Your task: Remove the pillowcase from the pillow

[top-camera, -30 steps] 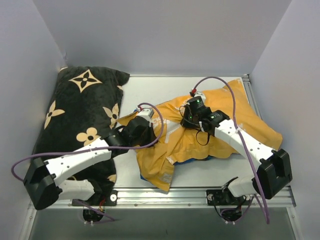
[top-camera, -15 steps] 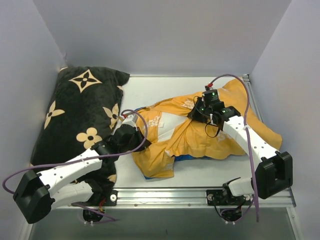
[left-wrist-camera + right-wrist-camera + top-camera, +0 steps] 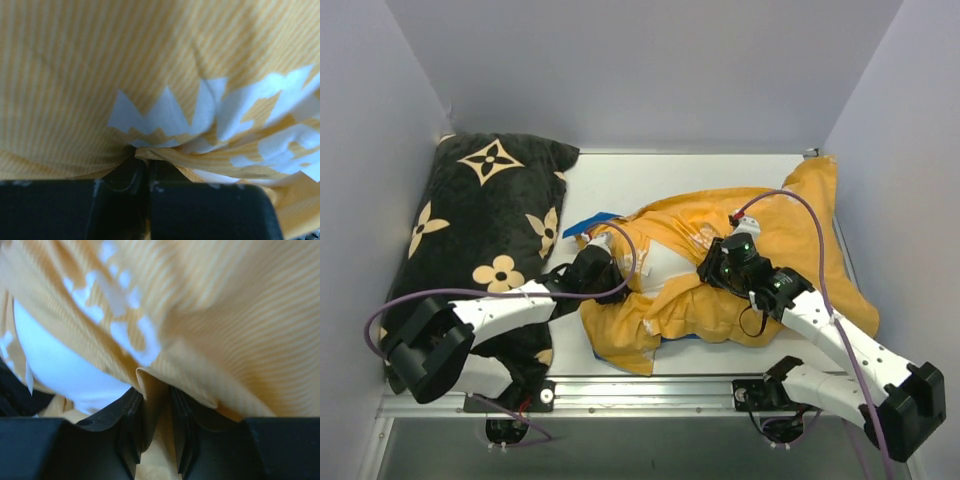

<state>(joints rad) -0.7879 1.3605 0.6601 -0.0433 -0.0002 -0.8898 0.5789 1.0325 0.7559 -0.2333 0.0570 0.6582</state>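
- The pillowcase (image 3: 760, 290) lies crumpled on the table (image 3: 650, 185), right of centre, with its orange-yellow inside facing out.
- Its long axis runs on a slant, from a bunched end near the front edge at the left up to a corner against the right wall at the back.
- A small blue corner of it pokes out at the far left, just beside the black pillow (image 3: 480, 220) with tan flowers.
- The white pillow (image 3: 665, 268) sits inside the pillowcase. Only a small patch shows through a gap in the cloth between the two grippers, and the rest is covered.
- The left gripper (image 3: 595, 270) is at the left side of the pillowcase, next to the black pillow. The right gripper (image 3: 720, 265) is at its middle, just right of the white patch.
- Only the left wrist view shows the left gripper (image 3: 145, 165) pressed together, pinching a thin fold of the striped pillowcase (image 3: 150, 60) with pale lettering on it.
- In the right wrist view, the right gripper (image 3: 156, 410) has its fingers a little apart with a fold of the pillowcase (image 3: 240, 330) standing between them. I cannot tell whether they press it.
- That view also shows the bare white pillow (image 3: 65, 360) bulging to the left of the fold, closer than the top view gives it.
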